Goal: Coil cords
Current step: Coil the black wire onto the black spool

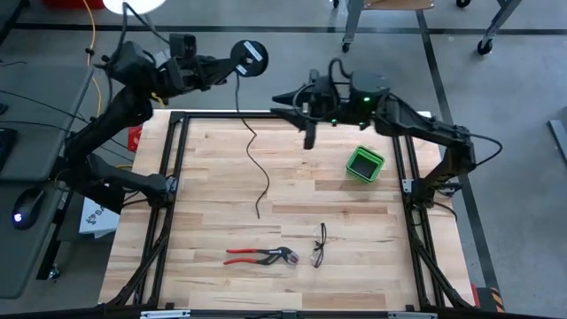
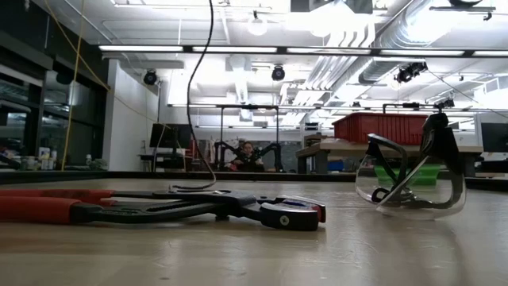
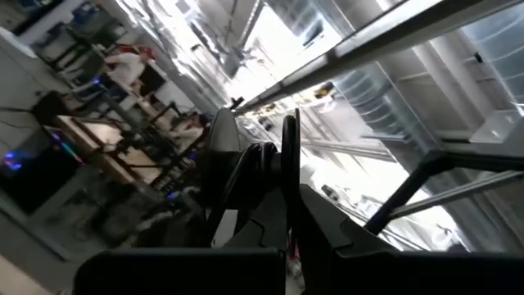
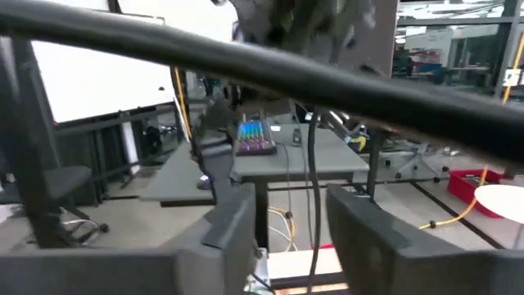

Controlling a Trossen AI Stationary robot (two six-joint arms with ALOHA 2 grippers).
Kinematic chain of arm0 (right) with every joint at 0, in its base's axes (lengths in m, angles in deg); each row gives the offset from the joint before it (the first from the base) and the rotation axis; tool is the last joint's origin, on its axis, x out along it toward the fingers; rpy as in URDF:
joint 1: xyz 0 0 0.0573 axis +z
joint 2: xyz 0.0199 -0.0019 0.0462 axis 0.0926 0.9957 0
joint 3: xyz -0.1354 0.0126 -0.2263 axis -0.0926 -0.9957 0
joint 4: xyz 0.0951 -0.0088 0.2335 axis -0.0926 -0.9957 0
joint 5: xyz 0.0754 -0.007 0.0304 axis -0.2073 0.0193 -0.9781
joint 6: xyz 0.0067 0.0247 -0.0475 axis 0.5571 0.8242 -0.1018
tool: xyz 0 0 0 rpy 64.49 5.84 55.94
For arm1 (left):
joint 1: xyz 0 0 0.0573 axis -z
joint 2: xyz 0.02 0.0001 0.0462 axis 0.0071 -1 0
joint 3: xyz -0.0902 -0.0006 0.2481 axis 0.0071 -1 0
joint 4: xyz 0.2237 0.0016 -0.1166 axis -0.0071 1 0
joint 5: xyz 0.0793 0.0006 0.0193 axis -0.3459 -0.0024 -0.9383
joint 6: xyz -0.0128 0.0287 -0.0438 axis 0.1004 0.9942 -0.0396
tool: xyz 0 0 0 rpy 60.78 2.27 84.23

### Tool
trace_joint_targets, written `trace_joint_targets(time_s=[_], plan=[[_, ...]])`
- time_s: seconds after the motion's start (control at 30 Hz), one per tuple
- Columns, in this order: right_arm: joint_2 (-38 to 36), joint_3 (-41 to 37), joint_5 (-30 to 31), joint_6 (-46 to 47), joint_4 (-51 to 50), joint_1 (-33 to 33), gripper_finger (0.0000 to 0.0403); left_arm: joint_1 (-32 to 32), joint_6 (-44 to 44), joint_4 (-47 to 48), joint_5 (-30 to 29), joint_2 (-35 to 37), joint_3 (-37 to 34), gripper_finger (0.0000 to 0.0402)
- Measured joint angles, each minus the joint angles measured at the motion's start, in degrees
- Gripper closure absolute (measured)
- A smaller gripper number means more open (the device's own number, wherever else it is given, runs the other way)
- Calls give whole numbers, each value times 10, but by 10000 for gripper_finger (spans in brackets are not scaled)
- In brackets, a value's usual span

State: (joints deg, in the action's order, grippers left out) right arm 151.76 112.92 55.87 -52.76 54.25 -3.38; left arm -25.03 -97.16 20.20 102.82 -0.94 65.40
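the left claw [image 1: 223,67] is clamped on the reel [image 1: 249,57], held past the table's [image 1: 204,221] far edge with its flat face up. the cord [image 1: 254,155] hangs from it and trails toward the near edge, its end lying on the wood. the right claw [image 1: 285,99] stands parted beside the cord near the far edge, gripping nothing.
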Motion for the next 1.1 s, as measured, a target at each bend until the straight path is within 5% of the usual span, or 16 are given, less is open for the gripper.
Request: trace_joint_targets(time_s=[0.2,1.1], plan=[[49,0,10,-12,46,-4,214,17,-5,-76,2,-24,0,400],[101,0,27,3,97,-3,230,39,-4,-127,-9,-43,0,400]])
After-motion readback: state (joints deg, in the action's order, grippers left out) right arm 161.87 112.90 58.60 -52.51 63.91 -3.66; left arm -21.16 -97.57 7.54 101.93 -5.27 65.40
